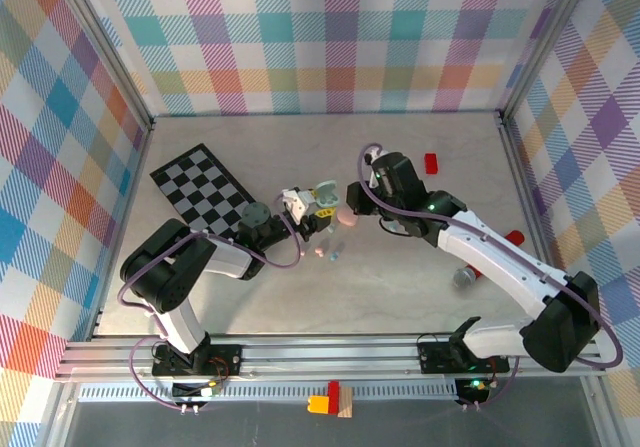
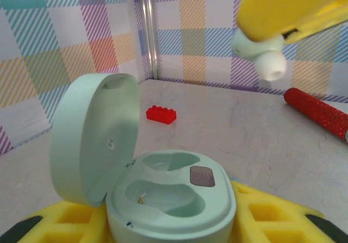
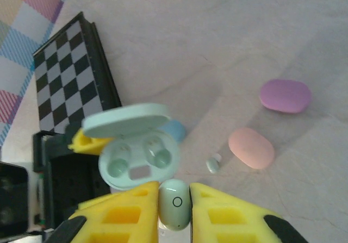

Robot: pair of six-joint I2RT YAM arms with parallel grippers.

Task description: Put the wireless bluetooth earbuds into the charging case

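Closest to the left wrist lens, my left gripper (image 2: 171,226) is clamping the base of the mint charging case (image 2: 171,194), its yellow pads (image 2: 266,218) pressing both sides. That case is standing open, lid tipped up, two hollows lying empty. Above the case, a mint earbud (image 2: 263,55) with a white tip is hanging from a yellow finger. A red block (image 2: 161,114) is lying behind the case.

Through the right wrist camera, my right gripper (image 3: 175,205) is pinching that earbud, a smooth oval bearing a small ring mark, just beside the case. A second mint earbud (image 3: 213,164) is lying near the case, a pink case (image 3: 251,147) and a purple case (image 3: 284,95) beyond it.

From above, I am seeing a pinkish earbud (image 1: 319,254) and a bluish earbud (image 1: 335,253) lying loose on the case's near side.
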